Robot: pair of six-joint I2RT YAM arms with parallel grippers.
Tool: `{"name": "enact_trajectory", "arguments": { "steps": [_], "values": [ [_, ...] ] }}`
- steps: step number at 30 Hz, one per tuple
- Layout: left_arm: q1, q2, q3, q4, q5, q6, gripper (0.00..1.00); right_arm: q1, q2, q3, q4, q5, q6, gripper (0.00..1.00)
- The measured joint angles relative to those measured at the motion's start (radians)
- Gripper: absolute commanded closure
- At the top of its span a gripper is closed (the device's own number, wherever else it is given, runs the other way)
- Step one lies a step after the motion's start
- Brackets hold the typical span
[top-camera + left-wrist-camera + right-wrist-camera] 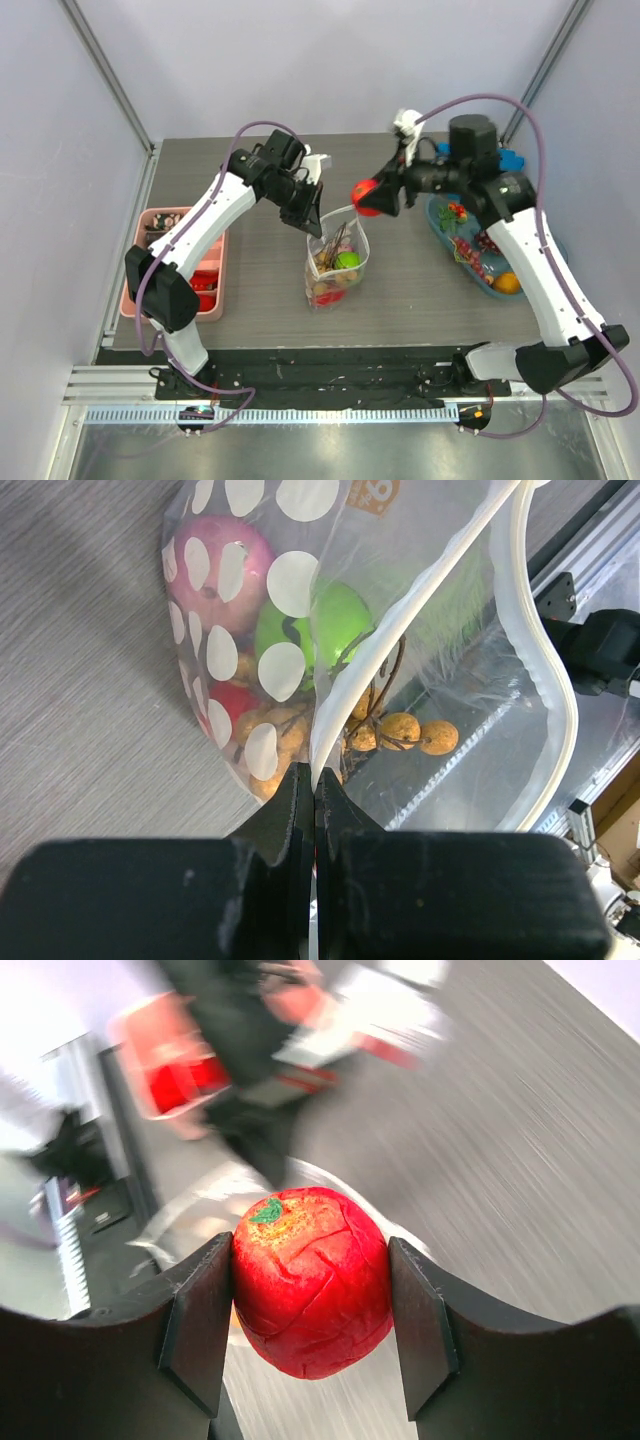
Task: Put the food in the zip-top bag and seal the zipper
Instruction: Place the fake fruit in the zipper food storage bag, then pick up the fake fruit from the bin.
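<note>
One zip-top bag (337, 262) stands upright on the bench (260, 290) between the two arms, with its mouth gaping. The left fingers (280, 820) are clenched flat together on the near lip of the bag and pinch the zipper (400, 610) strip between them. The strip's other side curves away in a wide loop.

Through the dotted plastic four things can be counted:
- one pink piece (215, 560);
- one green piece (335, 620);
- one red piece (228, 702) low against the wall;
- one cluster of small tan-orange balls (400, 730) on brown stems.

The right fingers (200, 1310) grip one red fruit (310, 1280) with a small green leaf patch, one finger pressed on each flank. In the top view it sits clear of the bench, just beside the far right edge of the bag's mouth.

On the right side of the bench, one clear blue-tinted tub (540, 255) holds more food. An orange piece (507, 283) is plain at its near end. The rest overlap, so perhaps four or five pieces in all.

One pink compartment tray (160, 215) lies on the left side of the bench, with red items (205, 288) in its near section.
</note>
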Motion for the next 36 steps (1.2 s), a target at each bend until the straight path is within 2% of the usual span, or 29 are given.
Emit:
{"name": "enact_trajectory", "arguments": {
  "steps": [5,11,13,14,15,18,23,24,30,33,36],
  "values": [
    [0.01,0.0,0.0,0.0,0.019,-0.007,1.0,0.256,0.006,-0.087,0.099,0.021,-0.077,0.86],
    [0.024,0.0,0.0,-0.001,0.042,-0.023,1.0,0.361,0.082,-0.254,0.159,0.142,-0.204,0.87],
    [0.027,0.0,0.0,-0.001,0.048,-0.023,1.0,0.375,0.105,-0.3,0.184,0.181,-0.235,0.77],
    [0.027,0.0,0.001,-0.001,0.05,-0.023,1.0,0.38,0.111,-0.319,0.195,0.197,-0.249,0.68],
    [0.028,0.0,0.002,-0.001,0.051,-0.023,1.0,0.385,0.116,-0.33,0.2,0.208,-0.26,0.44],
    [0.028,0.0,0.002,-0.001,0.056,-0.023,1.0,0.4,0.135,-0.338,0.201,0.228,-0.286,0.13],
    [0.029,0.001,0.002,-0.001,0.058,-0.023,1.0,0.415,0.138,-0.319,0.198,0.258,-0.266,0.07],
    [0.03,0.001,0.002,-0.001,0.058,-0.023,1.0,0.415,0.138,-0.304,0.19,0.269,-0.256,0.04],
    [0.034,0.001,0.002,-0.001,0.06,-0.023,1.0,0.351,0.087,-0.179,0.151,0.308,-0.217,0.02],
    [0.034,0.002,0.002,0.0,0.061,-0.023,1.0,0.232,0.033,-0.117,0.118,0.298,-0.193,0.03],
    [0.034,0.002,0.002,0.0,0.061,-0.024,1.0,0.054,0.007,-0.059,0.072,0.296,-0.187,0.03]
  ]
}}
